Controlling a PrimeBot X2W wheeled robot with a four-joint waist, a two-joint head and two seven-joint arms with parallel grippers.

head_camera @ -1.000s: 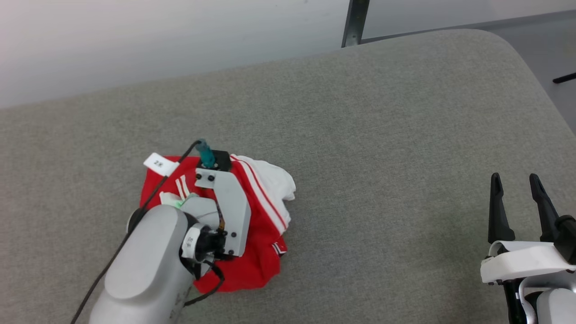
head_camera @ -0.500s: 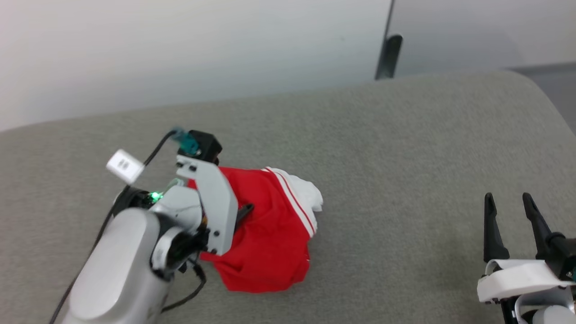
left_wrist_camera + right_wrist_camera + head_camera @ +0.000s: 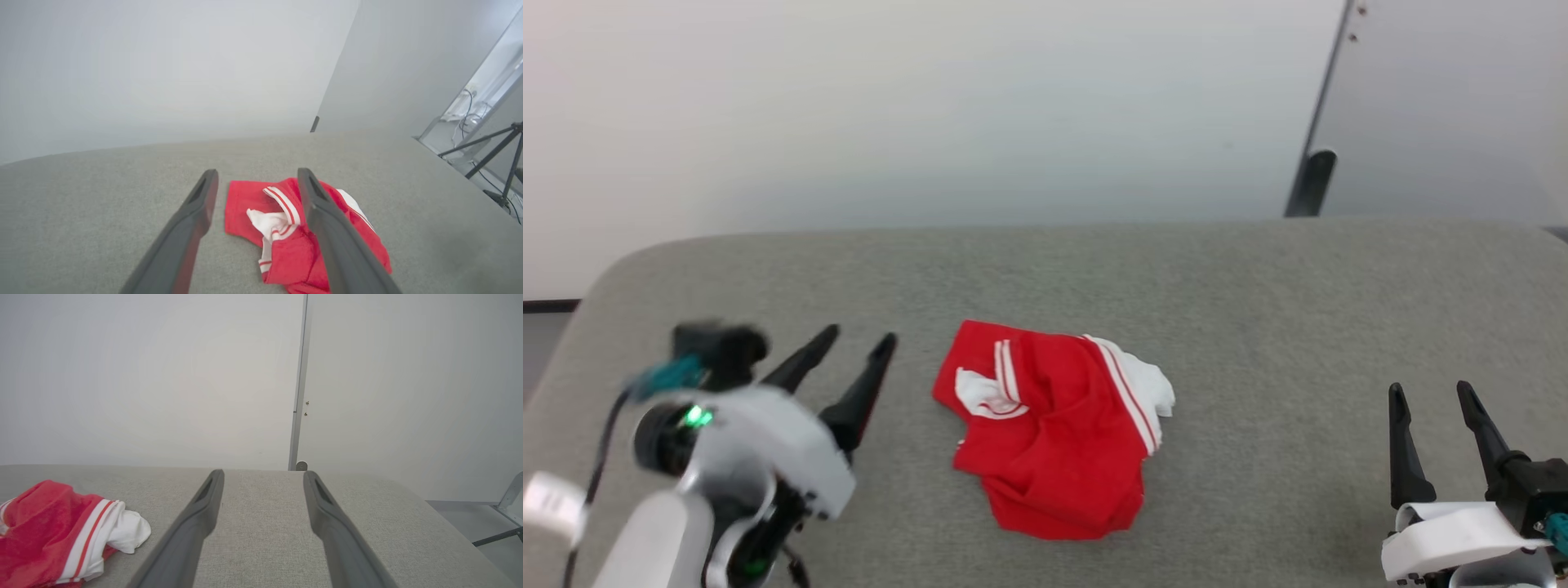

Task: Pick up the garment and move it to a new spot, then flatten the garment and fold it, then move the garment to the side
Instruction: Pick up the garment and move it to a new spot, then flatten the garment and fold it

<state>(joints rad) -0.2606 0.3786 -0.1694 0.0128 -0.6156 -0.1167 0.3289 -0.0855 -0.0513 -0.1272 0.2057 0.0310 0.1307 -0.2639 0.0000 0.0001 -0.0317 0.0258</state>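
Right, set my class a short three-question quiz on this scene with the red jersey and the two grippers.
1. True or false: the left gripper is holding the garment.
2. On the grey surface the garment lies: A spread flat, B crumpled in a heap, C neatly folded?
3. Which is nearer the garment, the left gripper or the right gripper?
Key: 1 false, it is open and apart from the cloth; 2 B; 3 left.

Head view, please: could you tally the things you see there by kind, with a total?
Garments: 1, the crumpled red and white garment
Grippers: 2, the left gripper and the right gripper, both open and empty
Tables: 1, the grey table under the garment
Total: 4
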